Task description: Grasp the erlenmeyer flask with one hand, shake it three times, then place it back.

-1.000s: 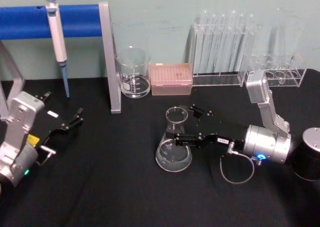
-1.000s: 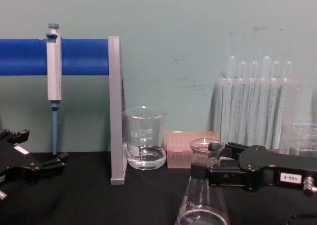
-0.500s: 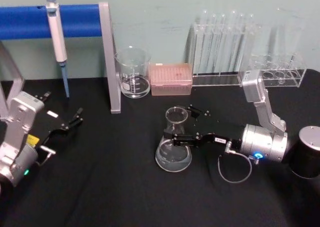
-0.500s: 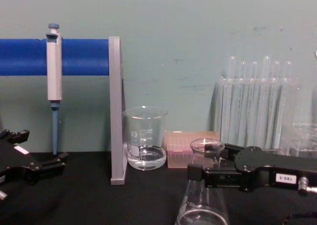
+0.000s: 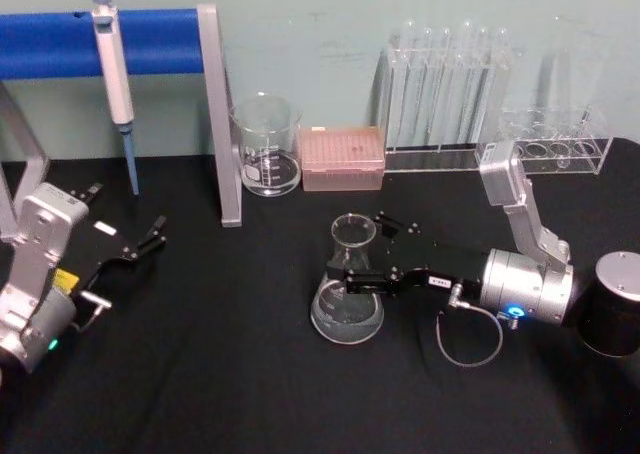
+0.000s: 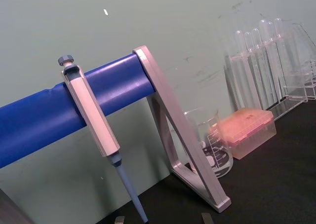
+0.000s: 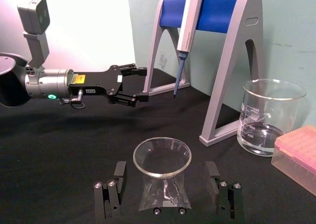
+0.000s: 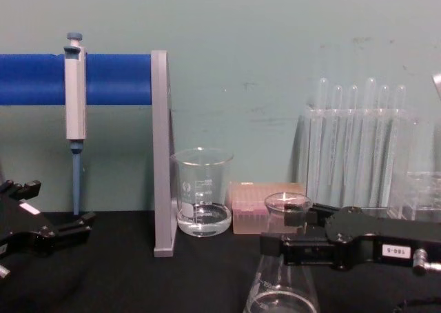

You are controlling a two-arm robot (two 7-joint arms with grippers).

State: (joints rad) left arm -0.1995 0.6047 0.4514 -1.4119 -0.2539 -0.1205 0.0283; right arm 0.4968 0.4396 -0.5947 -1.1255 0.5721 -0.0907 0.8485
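The erlenmeyer flask [image 5: 348, 296] stands upright on the black table, near the middle, with a little clear liquid in its base. My right gripper [image 5: 358, 246], the hand, reaches in from the right at neck height. It is open, its two fingers straddling the neck. The right wrist view shows a gap between the flask [image 7: 163, 161] and each finger of the right gripper [image 7: 165, 177]. From the chest, the flask [image 8: 282, 285] sits low with the right gripper [image 8: 277, 229] across its neck. My left gripper [image 5: 125, 214] rests open at the far left.
A glass beaker [image 5: 266, 144] and a pink tip box [image 5: 342, 158] stand behind the flask. Test tubes in a clear rack [image 5: 445, 84] line the back right. A pipette [image 5: 113, 64] hangs on the blue-barred stand [image 5: 219, 114]. A black cylinder [image 5: 612, 316] sits at the right edge.
The right gripper has shifted slightly left and a little lower along the flask's neck. The flask has stayed in place, and the left arm has not moved.
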